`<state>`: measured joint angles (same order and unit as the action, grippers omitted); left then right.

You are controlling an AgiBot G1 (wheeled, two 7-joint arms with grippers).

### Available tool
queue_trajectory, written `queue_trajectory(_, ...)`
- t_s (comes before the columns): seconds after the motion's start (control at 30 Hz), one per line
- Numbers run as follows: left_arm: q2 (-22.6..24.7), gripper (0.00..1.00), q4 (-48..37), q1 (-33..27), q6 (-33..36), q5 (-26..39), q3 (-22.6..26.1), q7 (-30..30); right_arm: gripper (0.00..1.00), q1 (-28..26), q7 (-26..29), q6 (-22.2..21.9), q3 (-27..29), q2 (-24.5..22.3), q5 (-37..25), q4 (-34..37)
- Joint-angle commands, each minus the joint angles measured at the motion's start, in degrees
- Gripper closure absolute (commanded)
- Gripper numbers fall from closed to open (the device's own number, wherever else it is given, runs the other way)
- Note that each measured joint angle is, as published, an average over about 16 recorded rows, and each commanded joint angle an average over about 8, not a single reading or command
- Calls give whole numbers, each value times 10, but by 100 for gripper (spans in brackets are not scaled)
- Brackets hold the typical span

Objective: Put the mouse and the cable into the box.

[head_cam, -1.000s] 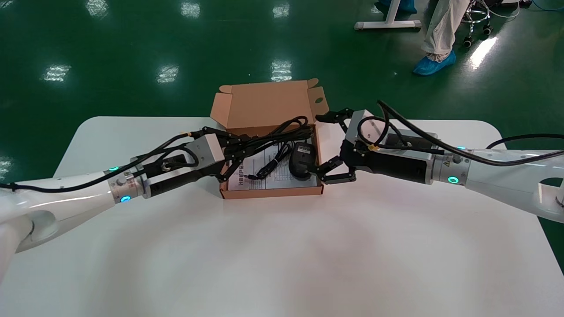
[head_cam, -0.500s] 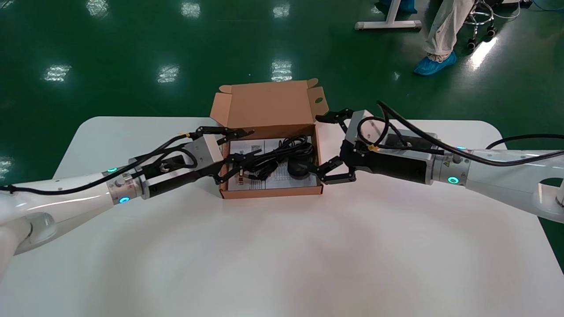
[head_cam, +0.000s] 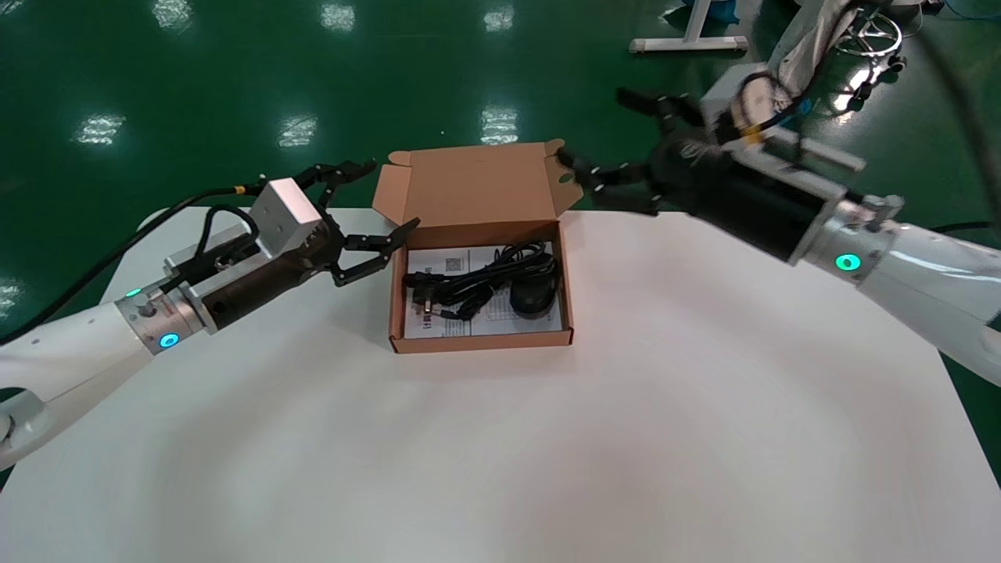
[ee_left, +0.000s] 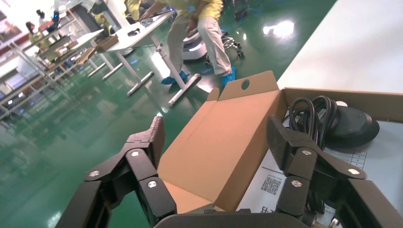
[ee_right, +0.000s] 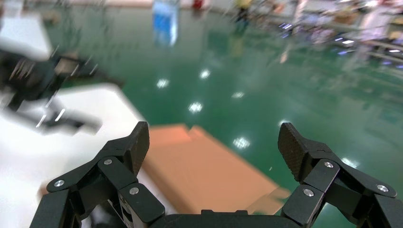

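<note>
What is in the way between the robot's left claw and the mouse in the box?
The left gripper hovers open beside the box's left wall. That wall and the coiled cable lie between it and the mouse, on the box's right side. The cable covers the mouse's far end from above. The right gripper hangs open behind the box.

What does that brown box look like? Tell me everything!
The box is brown cardboard, shallow and open, flat on the white table. Its lid stands up at the far side, with side flaps and a hole in one. Inside lie a printed sheet, the coiled black cable and the black mouse. The left gripper and right gripper hang open near the flaps; contact unclear.
</note>
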<state>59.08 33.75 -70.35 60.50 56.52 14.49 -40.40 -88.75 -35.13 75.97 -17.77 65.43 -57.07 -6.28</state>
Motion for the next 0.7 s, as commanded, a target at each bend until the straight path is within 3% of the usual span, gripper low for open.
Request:
queue_trajectory(0.03,-2,0,2,2,2,-3,-2,0,0,4,11,3,7,-5,12,-7)
queue_trajectory(0.7,-87,0,144,33,92,-55,4,183,0,103,177,38,11,-116,64,-254)
